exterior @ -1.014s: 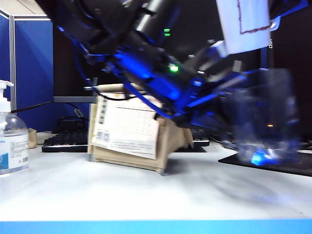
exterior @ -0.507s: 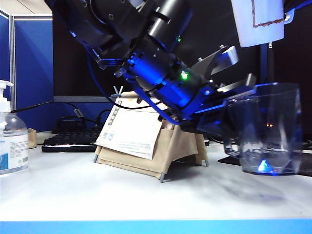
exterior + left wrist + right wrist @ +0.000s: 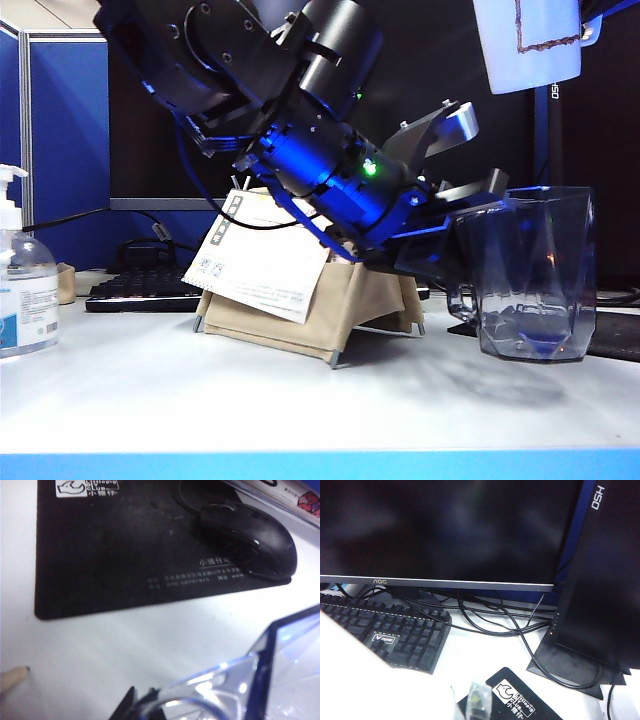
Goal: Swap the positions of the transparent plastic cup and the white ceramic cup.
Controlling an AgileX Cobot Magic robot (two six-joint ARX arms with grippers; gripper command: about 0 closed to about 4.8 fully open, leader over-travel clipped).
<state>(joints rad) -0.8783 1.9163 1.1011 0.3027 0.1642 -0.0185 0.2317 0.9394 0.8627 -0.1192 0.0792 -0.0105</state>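
Exterior view: left pincer (image 3: pixel 462 262), closed on the plastic cup (image 3: pixel 535 275), sets it upright on the tabletop (image 3: pixel 300 395) at lower right. Right pincer, hidden, presumably clamps the mug (image 3: pixel 528 42) directly above at upper right.

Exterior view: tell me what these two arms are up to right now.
The left gripper is shut on the transparent plastic cup, whose base is at the white table, on the right of the exterior view. The right gripper is out of frame, but it holds the white ceramic cup high in the air above the plastic one. Both cups are held; the swap isn't finished.
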